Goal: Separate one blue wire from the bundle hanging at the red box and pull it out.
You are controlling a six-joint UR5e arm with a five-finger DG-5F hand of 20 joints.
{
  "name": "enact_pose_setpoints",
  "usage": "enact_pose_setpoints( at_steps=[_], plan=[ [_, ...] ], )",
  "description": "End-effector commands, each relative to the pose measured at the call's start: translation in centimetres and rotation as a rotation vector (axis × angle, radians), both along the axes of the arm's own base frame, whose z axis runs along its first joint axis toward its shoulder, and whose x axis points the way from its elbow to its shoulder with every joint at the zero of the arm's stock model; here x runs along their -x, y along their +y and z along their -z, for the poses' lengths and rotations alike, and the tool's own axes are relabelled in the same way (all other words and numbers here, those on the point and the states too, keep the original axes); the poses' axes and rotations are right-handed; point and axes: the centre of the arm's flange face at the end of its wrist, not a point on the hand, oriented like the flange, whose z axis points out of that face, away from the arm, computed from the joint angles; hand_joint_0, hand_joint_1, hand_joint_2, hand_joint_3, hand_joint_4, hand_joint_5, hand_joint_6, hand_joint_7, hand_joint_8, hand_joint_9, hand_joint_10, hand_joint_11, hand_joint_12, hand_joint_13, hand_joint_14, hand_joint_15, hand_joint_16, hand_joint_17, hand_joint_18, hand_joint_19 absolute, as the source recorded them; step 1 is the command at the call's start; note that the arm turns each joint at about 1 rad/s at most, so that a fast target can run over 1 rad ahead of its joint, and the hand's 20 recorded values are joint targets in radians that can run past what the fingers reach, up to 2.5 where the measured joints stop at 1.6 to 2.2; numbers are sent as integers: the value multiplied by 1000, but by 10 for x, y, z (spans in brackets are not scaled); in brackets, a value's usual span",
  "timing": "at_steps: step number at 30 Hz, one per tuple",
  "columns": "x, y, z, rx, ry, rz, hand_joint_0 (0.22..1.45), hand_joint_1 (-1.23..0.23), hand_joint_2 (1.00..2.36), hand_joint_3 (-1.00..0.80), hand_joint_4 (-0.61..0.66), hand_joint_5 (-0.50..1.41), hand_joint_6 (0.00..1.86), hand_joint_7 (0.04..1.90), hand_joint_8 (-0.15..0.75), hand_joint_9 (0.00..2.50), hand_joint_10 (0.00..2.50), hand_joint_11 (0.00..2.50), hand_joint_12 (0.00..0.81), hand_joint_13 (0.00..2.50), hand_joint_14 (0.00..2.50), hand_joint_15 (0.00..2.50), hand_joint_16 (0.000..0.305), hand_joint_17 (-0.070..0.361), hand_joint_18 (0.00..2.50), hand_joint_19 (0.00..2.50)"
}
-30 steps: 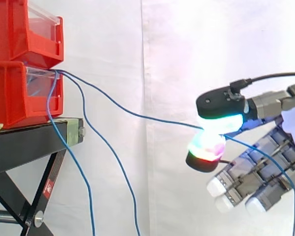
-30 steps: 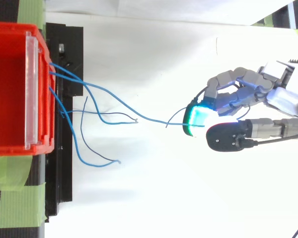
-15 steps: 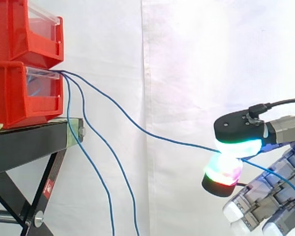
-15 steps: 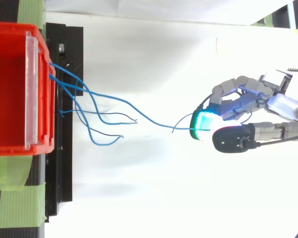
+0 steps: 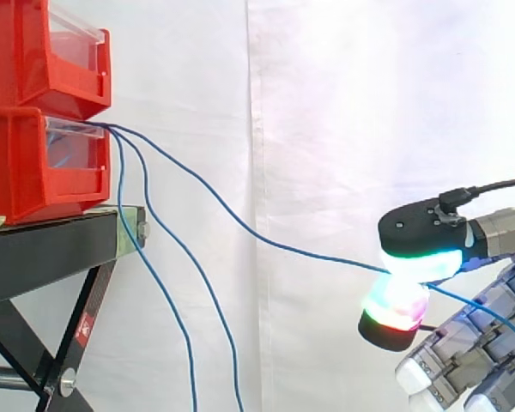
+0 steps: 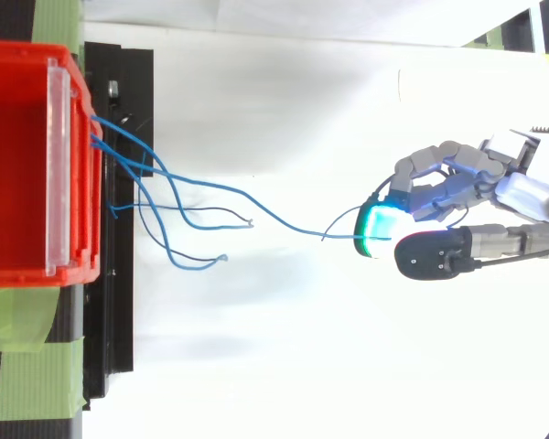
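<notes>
While aloft, wire (image 5: 326, 255) (slack strands (image 5: 183, 343) beneath)

Black stand (image 5: 43, 257) before a white curtain (image 5: 326, 129) — green tape strips (image 6: 37, 380) on the stand's top

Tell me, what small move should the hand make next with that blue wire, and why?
Probably pull away from the red bin. The hand pinches one blue wire between its glowing pads, but that wire's far end runs into the bin, while the other wires hang loose.
</notes>
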Motion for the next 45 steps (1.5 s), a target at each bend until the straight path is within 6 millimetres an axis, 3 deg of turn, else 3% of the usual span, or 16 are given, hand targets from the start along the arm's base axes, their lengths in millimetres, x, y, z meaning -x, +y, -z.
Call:
enact_pose_setpoints(
  at_steps=[1,23,31,33,45],
  plan=[
    [-1,1,0,1,-4,-6,601,-852,1003,-9,-310,-81,871,1036,326,765,9,335,456,494,10,415,60,136,696,385],
    [-22,10,-5,14,-137,-34,602,-852,1002,-8,-310,-81,871,1037,322,756,8,303,456,496,10,411,60,135,696,385],
    [-22,10,-5,14,-137,-34,602,-853,1002,-6,-306,-81,871,1031,319,755,8,293,456,496,10,409,60,135,697,384],
    [-22,10,-5,14,-137,-34,600,-826,1013,18,-263,-91,866,1125,358,734,10,327,489,514,11,412,65,146,744,365],
    [-22,9,-5,14,-137,-33,602,-839,1008,-3,-293,-86,870,1056,320,732,9,294,459,496,11,409,60,135,692,391]
  ],
)
